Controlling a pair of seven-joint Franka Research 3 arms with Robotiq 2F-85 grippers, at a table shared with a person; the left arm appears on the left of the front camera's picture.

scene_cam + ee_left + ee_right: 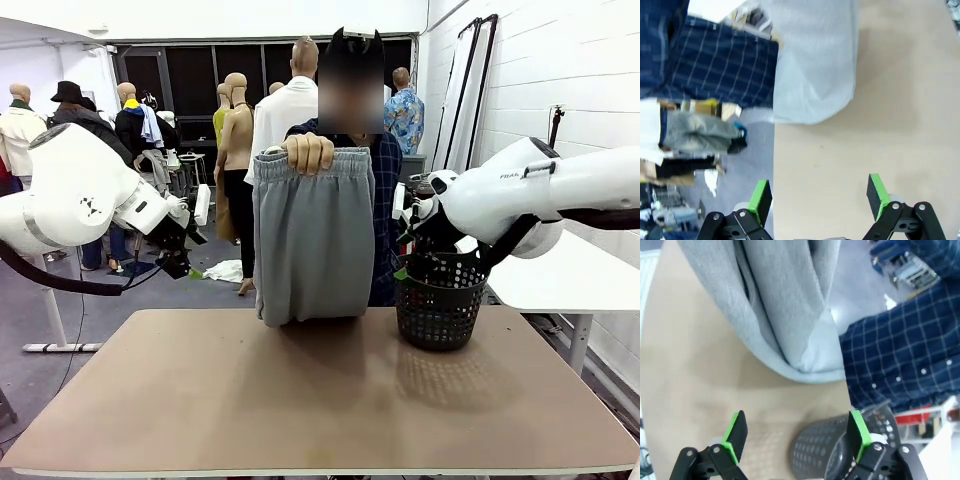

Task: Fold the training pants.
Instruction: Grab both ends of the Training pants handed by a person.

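- The training pants (313,235) hang doubled over from a person's hand (308,153), which clasps the waistband above the far middle of the surface (300,400). The lower fold reaches down to the surface.
- A black basket (440,305) stands at the far right, just beside the pants.
- The left gripper (816,194) is released and empty, apart from the pants.
- The right gripper (797,432) is released and empty, above the basket.
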